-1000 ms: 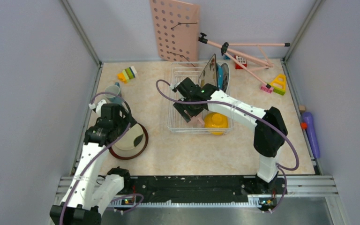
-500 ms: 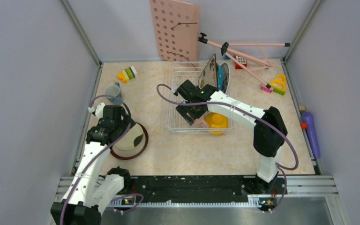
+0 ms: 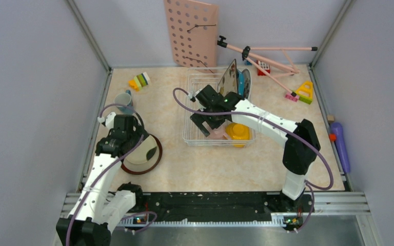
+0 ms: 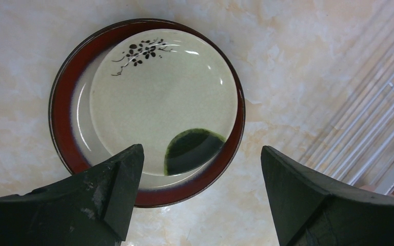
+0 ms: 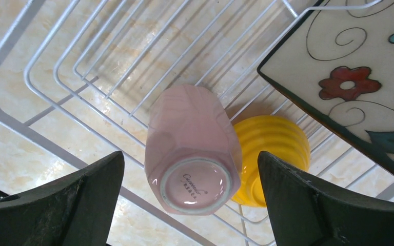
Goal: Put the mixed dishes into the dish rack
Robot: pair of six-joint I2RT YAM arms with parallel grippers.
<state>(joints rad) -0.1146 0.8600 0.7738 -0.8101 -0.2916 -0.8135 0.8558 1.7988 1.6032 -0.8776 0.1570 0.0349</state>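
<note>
The white wire dish rack (image 3: 195, 137) stands mid-table. In it a pink mug (image 3: 216, 134) stands upside down next to a yellow bowl (image 3: 237, 132). A square flowered plate (image 3: 229, 78) and a teal dotted plate (image 3: 245, 83) stand upright at the back. My right gripper (image 3: 208, 123) hovers open over the pink mug (image 5: 192, 154), its jaws apart on either side, not touching. My left gripper (image 3: 127, 141) is open above the near edge of the brown-rimmed cream plate (image 4: 159, 102), which lies flat on the table. A teal mug (image 3: 123, 100) stands at the left. The round white patterned plate is visible under my left gripper.
A pink pegboard (image 3: 192, 33) leans on the back wall beside a pink tripod (image 3: 267, 56). Toy blocks (image 3: 140, 81) lie at the back left and more (image 3: 304, 92) at the back right. A purple object (image 3: 340, 143) lies along the right edge.
My left gripper has stayed over the cream plate. The right arm's elbow has swung right; its gripper stays over the pink mug.
</note>
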